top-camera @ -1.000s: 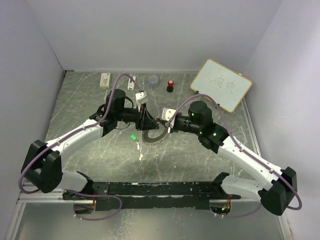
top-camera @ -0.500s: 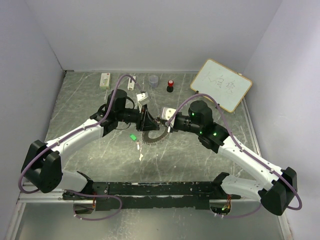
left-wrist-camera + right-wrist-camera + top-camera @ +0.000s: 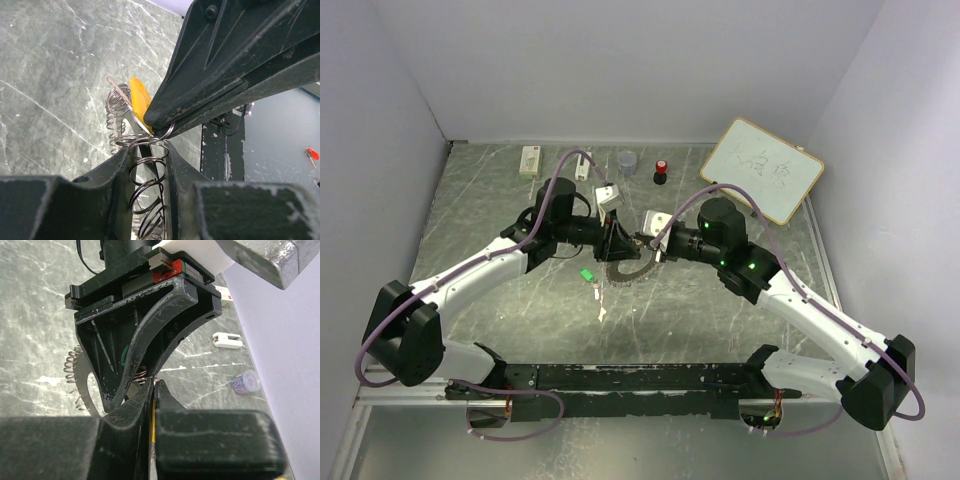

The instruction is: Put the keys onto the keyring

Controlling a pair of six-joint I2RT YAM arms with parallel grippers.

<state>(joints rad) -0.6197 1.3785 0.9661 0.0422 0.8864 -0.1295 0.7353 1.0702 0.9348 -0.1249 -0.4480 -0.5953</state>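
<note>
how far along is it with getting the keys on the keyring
Done: nothing that I can confirm; no key visibly hangs on the keyring. In hand: the left gripper clamps the keyring, and the right gripper holds the yellow key at its coils; whether it is threaded, I cannot tell. Left: the green key lies on the table.

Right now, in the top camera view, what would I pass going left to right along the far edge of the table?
white rectangular box with a coloured label → small white plastic clip → small grey translucent cup → red-capped black knob → wood-framed whiteboard with dark writing
</note>
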